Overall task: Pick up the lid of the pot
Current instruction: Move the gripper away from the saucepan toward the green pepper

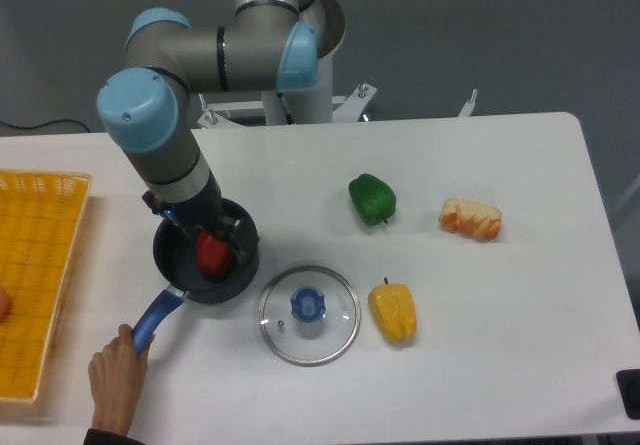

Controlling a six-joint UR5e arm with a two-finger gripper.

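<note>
The gripper (pixel 212 223) is over the black pot, left of the lid and apart from it. Its dark fingers blend into the pot's interior, so their opening is unclear. The glass pot lid (pixel 309 341) lies flat on the table with its blue knob (pixel 308 305) facing up. Inside the pot (pixel 219 292) is a red object (pixel 213 254), partly hidden by the gripper; whether the two touch cannot be made out.
A person's hand (pixel 118 380) is at the pot's blue handle (pixel 158 320). A yellow crate (pixel 62 255) stands at the left edge. Right of the lid is a yellow vegetable (pixel 394 313); farther back are a green pepper (pixel 372 200) and a bread-like item (pixel 471 219).
</note>
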